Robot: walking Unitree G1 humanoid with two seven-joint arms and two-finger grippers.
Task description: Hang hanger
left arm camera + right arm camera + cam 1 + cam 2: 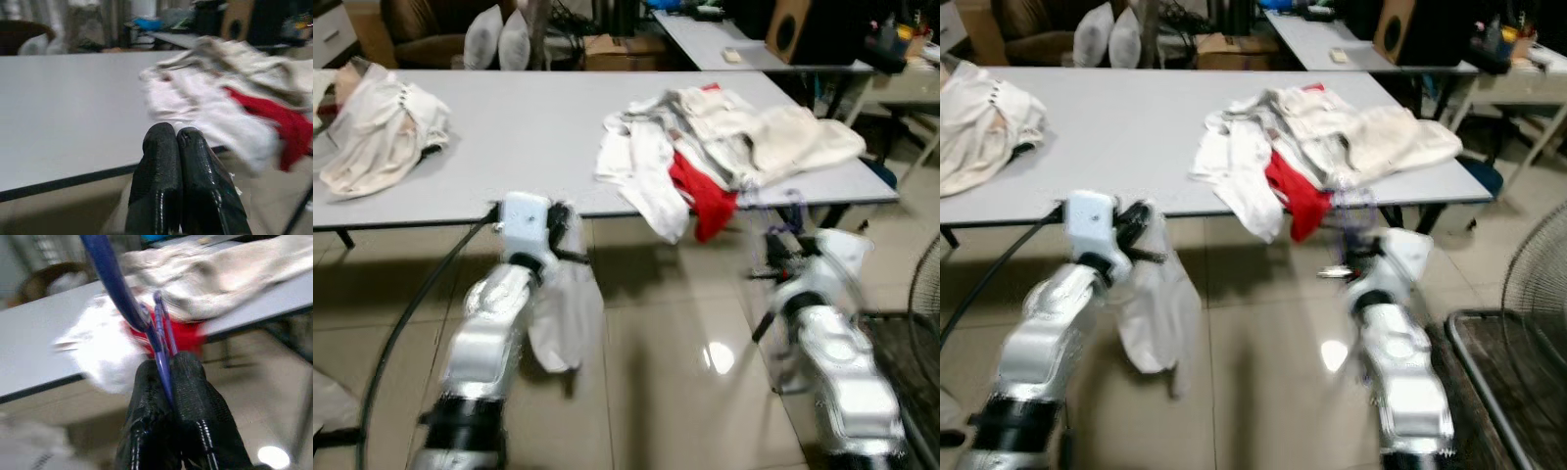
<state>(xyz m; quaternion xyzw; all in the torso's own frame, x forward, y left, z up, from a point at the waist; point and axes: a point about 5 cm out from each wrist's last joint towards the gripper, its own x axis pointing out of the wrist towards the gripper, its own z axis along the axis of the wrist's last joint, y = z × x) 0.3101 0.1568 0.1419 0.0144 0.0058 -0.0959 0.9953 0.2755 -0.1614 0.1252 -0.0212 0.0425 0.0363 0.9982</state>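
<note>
A blue plastic hanger point(122, 293) sticks up from my right gripper point(168, 367), which is shut on its thin lower part. In the left eye view this blurred hanger point(785, 211) stands just off the table's front right edge, to the right of a red garment point(705, 201). My left gripper point(563, 220) is at the front edge of the grey table point(509, 127), and a white garment point(566, 313) hangs from it toward the floor. In the left wrist view its black fingers point(159, 161) are pressed together, with pale cloth beneath them.
A pile of white and cream clothes point(744, 137) lies on the table's right part, drooping over the edge. Another cream garment point(377, 137) lies at far left. A fan point(920, 294) stands at right, a second table point(705, 39) behind. A black cable point(411, 304) runs by my left arm.
</note>
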